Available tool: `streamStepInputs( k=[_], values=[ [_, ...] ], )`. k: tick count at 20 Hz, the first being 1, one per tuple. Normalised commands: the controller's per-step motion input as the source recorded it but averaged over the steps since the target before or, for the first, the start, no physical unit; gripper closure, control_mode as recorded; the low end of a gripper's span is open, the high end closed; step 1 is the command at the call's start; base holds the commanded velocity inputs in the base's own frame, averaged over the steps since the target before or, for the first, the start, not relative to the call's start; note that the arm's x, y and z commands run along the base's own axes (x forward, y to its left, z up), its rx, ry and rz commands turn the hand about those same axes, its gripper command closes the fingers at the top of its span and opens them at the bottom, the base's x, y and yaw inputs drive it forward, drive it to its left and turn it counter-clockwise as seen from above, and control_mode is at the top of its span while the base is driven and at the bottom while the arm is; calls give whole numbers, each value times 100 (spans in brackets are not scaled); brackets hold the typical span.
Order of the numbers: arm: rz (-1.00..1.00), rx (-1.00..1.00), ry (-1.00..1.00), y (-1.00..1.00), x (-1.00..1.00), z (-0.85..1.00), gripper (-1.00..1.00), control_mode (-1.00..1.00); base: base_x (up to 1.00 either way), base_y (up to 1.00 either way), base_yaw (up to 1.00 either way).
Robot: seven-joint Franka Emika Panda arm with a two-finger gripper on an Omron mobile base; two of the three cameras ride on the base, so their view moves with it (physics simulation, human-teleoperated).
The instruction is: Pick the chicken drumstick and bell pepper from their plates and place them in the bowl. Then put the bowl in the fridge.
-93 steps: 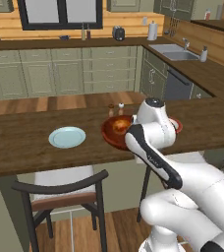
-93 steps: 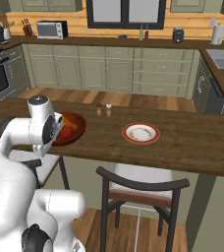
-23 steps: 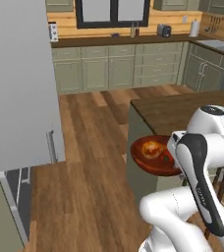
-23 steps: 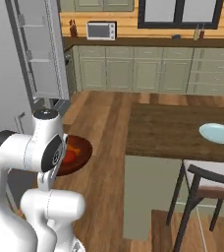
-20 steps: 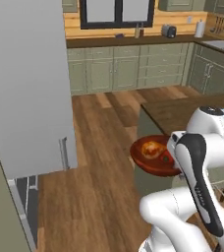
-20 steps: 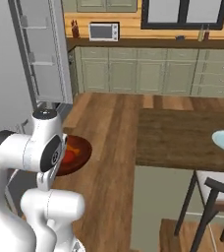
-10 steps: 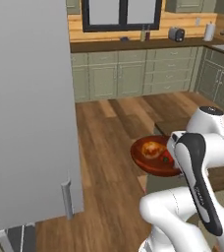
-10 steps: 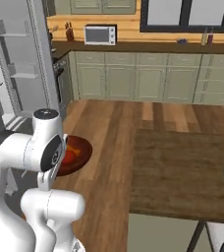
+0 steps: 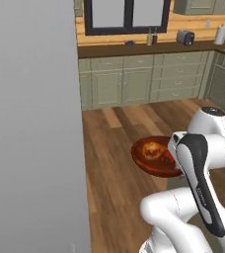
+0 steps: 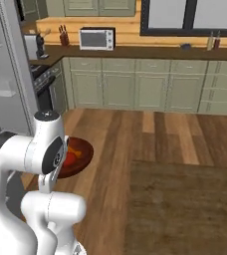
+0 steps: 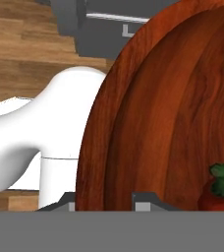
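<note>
Jaws clamping the rim of the wide dark reddish-brown wooden bowl (image 11: 148,123), gripper (image 11: 106,199) holding it aloft over the wood floor (image 9: 114,163), glossy orange-brown chicken drumstick (image 9: 153,149) and small red bell pepper (image 11: 222,189) sitting inside the bowl, tall grey fridge (image 9: 30,123) standing to the left

Materials and finishes
Bowl (image 11: 148,113): polished reddish wood, grained; drumstick (image 9: 152,149) glossy; fridge (image 9: 33,123) matt grey; floor (image 10: 150,134) wood planks.
</note>
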Motion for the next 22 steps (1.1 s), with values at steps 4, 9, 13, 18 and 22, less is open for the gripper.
streamStepInputs(
  k=[4, 9, 13, 18, 22],
  values=[
    [0, 0, 0, 0, 0, 0, 100, 100, 84, -15, 0],
    [0, 0, 0, 0, 0, 0, 100, 100, 83, -7, 0],
    [0, 0, 0, 0, 0, 0, 100, 100, 81, -5, 0],
    [0, 0, 0, 0, 0, 0, 100, 100, 25, -1, 19],
    [0, 0, 0, 0, 0, 0, 100, 100, 3, 0, 38]
  ],
)
